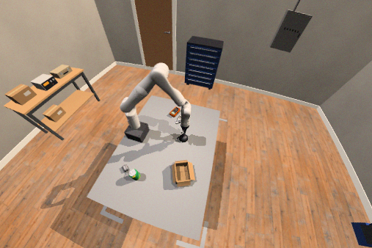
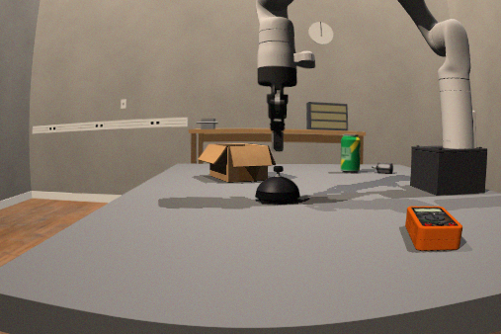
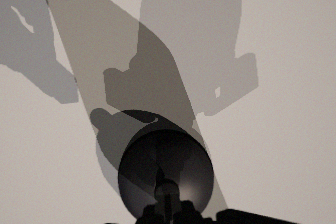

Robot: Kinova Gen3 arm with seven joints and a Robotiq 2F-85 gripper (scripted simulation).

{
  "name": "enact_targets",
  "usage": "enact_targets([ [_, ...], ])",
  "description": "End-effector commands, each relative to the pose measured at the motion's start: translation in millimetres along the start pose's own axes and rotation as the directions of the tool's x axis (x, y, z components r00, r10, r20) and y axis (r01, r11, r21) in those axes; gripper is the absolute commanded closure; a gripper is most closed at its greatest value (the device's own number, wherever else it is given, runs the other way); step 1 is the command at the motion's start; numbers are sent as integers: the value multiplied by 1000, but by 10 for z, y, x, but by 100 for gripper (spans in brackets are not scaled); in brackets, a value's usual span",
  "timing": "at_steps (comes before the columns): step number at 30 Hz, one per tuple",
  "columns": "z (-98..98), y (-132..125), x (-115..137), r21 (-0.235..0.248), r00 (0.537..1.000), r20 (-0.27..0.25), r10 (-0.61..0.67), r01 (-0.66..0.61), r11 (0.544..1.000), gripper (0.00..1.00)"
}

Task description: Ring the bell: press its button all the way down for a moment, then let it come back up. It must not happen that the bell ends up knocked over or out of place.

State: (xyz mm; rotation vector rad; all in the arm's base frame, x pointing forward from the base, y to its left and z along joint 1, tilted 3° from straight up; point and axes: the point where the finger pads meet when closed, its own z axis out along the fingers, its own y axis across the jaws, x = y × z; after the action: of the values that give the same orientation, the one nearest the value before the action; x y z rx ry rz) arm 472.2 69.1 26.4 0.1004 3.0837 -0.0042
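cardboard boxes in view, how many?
4: one open brown cardboard box on the grey table top; three closed, two on the wooden side bench's top and one on its lower shelf. More may be hidden.

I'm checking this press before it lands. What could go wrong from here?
1. The shut jaws form a narrow tip above the bell's small button; a slight sideways offset might slide it onto the dome.
2. The bell sits loose on the table, so an off-centre push may shift it.
3. There is a gap to the button; stopping short would not ring it.
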Motion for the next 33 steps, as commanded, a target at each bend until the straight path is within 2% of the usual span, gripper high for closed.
enact_targets([
  [1,75,-5,17,2,1000,-6,0,0,1000,90],
  [14,171,-5,16,2,1000,-6,0,0,1000,90],
  [33,180,-5,16,2,1000,-6,0,0,1000,90],
])
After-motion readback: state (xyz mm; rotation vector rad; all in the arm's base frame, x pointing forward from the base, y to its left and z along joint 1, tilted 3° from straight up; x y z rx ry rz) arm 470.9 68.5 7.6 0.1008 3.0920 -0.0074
